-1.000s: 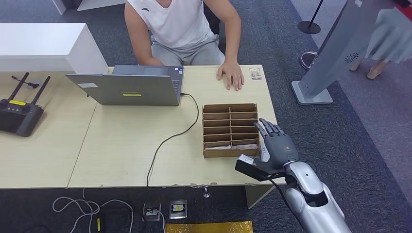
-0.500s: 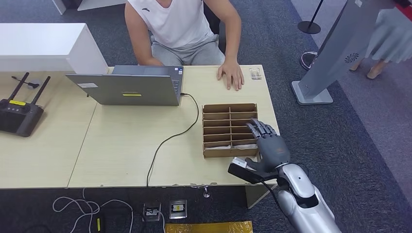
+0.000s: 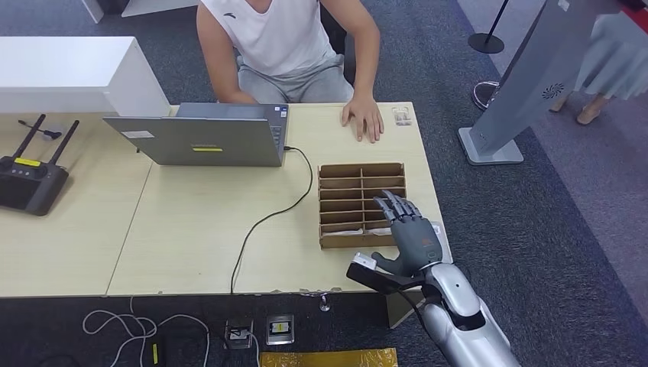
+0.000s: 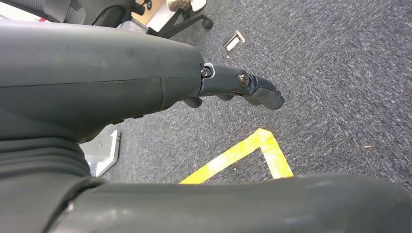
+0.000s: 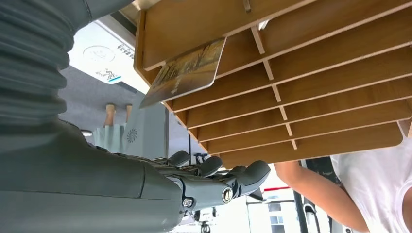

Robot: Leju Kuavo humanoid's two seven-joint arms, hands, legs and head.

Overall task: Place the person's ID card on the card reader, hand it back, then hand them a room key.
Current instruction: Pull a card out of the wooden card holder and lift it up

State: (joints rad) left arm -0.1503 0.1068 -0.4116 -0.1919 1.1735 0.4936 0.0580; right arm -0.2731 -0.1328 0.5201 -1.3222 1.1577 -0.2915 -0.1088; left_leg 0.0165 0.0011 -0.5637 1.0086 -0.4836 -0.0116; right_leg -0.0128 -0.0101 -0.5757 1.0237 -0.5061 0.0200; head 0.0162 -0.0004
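Note:
My right hand (image 3: 413, 233) hovers over the near right slots of the wooden card box (image 3: 359, 167), fingers spread and holding nothing. In the right wrist view its fingers (image 5: 214, 171) stretch out close to the slotted box (image 5: 316, 63). A printed card (image 5: 187, 73) sticks out of the slot nearest the wrist. A small pale item (image 3: 402, 116) lies at the table's far right corner beside the person's hand (image 3: 364, 118). My left hand (image 4: 228, 85) hangs over the grey carpet, with nothing in it.
A person sits across the table behind an open laptop (image 3: 199, 138). Its black cable (image 3: 264, 222) runs to the near edge. A black remote with antennas (image 3: 30, 180) lies far left. A white flat item (image 3: 437, 229) sits at the table's right edge by my hand.
My right hand has moved left, from beside the box's right wall to over its near right slots. The person and the table items have stayed put.

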